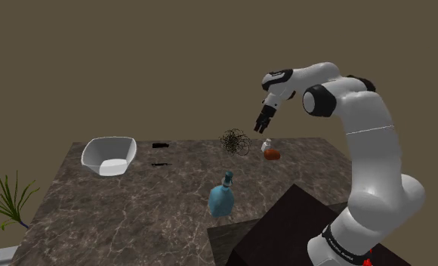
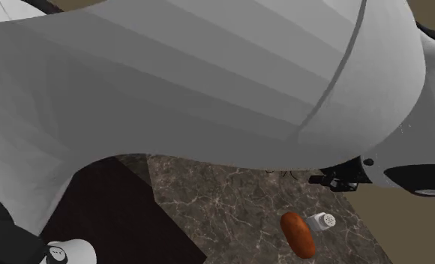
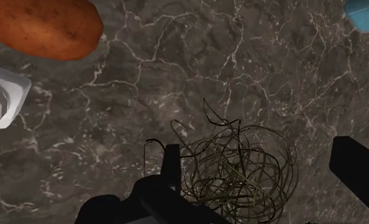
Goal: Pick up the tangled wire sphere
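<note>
The tangled wire sphere (image 1: pixel 233 141) is a loose ball of thin dark wire resting on the dark marbled table (image 1: pixel 134 211), near its far edge. My black gripper (image 1: pixel 264 119) hangs above it, a little toward the shoulder view's right. In the wrist view the wire sphere (image 3: pixel 240 168) lies on the marble below the gripper (image 3: pixel 266 175), whose fingers stand wide apart. One fingertip (image 3: pixel 170 164) overlaps the ball's edge and the other (image 3: pixel 358 172) is well clear. The gripper is open and holds nothing.
A brown potato (image 1: pixel 272 153) and a white shaker (image 1: pixel 266 143) lie just beside the sphere; potato (image 2: pixel 298 233), shaker (image 2: pixel 322 222). A blue bottle (image 1: pixel 223 195) stands nearer the front, a white bowl (image 1: pixel 108 155) at the left. The dark stand (image 1: pixel 285 234) is at lower right.
</note>
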